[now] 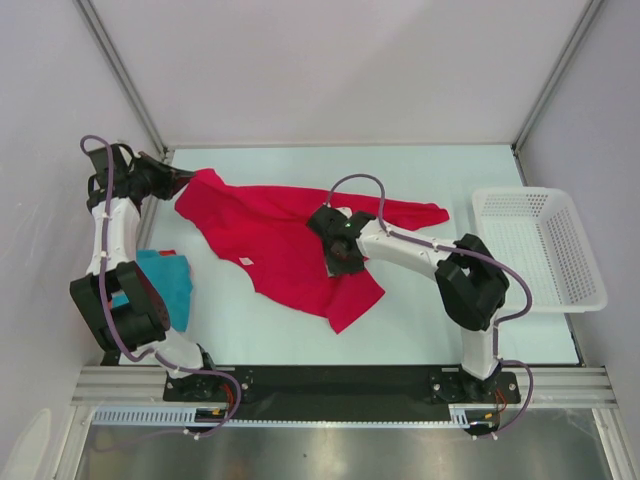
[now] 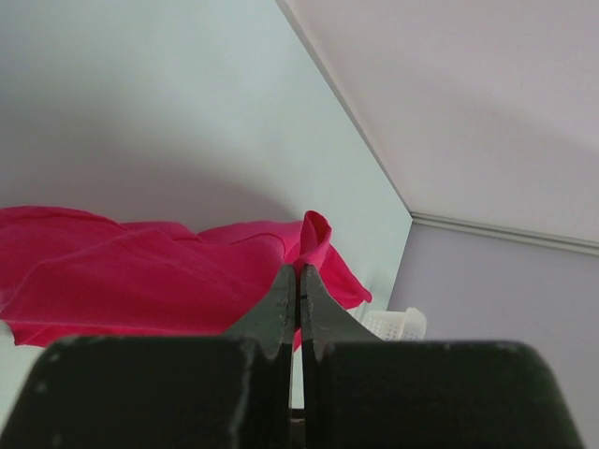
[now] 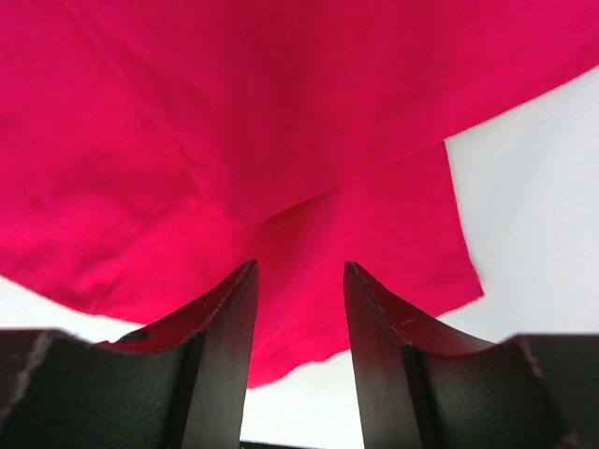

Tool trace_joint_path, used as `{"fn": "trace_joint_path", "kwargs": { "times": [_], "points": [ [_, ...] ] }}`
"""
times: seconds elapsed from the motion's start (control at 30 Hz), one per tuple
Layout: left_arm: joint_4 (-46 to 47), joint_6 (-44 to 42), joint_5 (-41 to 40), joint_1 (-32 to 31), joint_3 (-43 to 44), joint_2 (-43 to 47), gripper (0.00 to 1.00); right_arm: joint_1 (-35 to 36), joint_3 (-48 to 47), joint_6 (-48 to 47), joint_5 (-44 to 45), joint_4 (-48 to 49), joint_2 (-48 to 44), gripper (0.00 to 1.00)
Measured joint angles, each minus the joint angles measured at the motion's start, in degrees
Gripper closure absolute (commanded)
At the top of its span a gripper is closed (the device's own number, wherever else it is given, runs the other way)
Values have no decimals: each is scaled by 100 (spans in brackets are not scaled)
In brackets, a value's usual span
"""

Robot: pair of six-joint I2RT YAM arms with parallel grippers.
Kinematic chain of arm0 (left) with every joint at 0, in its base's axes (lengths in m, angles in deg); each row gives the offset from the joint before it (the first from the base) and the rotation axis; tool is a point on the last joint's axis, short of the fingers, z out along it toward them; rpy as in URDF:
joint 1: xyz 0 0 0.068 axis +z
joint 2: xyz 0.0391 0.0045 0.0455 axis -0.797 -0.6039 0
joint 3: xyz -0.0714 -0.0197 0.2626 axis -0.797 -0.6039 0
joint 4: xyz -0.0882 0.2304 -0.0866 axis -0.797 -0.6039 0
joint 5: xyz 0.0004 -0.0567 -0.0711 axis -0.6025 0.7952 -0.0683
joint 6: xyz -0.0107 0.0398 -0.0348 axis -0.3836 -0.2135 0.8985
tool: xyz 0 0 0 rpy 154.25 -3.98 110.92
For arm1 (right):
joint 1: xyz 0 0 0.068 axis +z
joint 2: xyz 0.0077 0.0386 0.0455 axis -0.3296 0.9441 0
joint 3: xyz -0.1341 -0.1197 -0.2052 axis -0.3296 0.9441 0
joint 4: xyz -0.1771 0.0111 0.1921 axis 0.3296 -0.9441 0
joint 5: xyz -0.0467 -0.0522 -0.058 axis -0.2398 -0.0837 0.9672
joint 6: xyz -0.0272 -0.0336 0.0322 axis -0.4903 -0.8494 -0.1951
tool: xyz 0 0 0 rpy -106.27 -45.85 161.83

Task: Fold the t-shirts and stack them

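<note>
At the bench's [image 1: 420,310] 8 o'clock, the teal-blue t-shirt [image 1: 168,282] lies bunched beside the left arm. At 10 o'clock the left hand [image 1: 178,182] has its fingers pressed together, seemingly pinching a corner of the crimson-pink t-shirt [image 1: 270,235], which sprawls rumpled across the centre. Over its 5 o'clock hem the right hand [image 3: 299,271] hangs with fingers apart, holding nothing. The cloth looks light, limp and quick to bunch. I would grip two hem corners and keep it taut.
</note>
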State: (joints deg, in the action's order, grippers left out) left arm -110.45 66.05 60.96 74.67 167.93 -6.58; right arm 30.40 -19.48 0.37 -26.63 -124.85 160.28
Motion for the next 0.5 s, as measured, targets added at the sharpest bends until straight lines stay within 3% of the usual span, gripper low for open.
{"fn": "trace_joint_path", "kwargs": {
  "times": [0.5],
  "points": [
    [7,-166,101,0,-66,63,100,15,-402,74,-70,225,748,53]
  ]
}}
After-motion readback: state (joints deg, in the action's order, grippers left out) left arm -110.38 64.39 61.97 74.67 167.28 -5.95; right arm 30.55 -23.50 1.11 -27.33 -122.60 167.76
